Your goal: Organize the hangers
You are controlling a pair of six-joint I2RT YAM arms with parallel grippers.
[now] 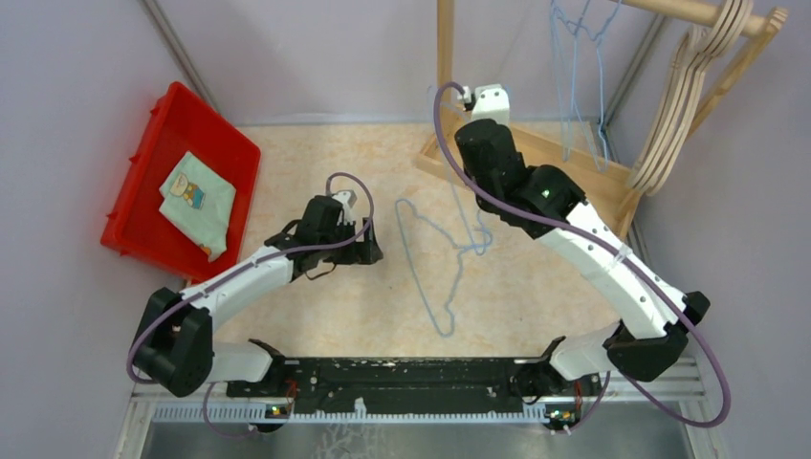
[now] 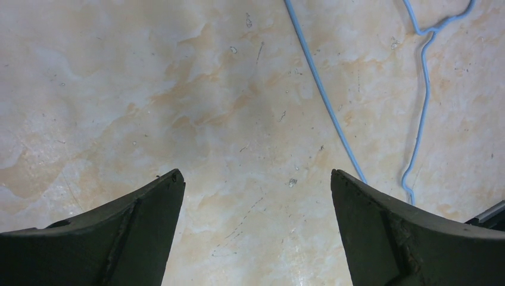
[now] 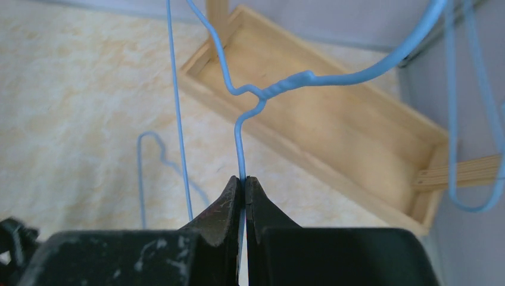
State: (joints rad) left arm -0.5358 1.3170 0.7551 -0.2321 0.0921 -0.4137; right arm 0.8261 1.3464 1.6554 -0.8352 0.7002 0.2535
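Note:
My right gripper (image 3: 244,179) is shut on the thin neck of a light-blue wire hanger (image 3: 298,80), held up in the air over the rack's wooden base tray (image 3: 333,125). In the top view the right wrist (image 1: 488,105) hides those fingers. A second light-blue hanger (image 1: 421,253) lies flat on the table, its wire also in the left wrist view (image 2: 324,95). My left gripper (image 2: 256,179) is open just left of it, above bare table, with nothing between the fingers. More blue wire hangers (image 1: 574,67) and tan wooden hangers (image 1: 684,96) hang on the rack.
A red bin (image 1: 143,143) with a folded cloth (image 1: 198,203) sits at the left. The rack's upright post (image 1: 446,48) and top rail (image 1: 689,10) stand at the back right over the base tray (image 1: 564,153). Grey walls enclose the table.

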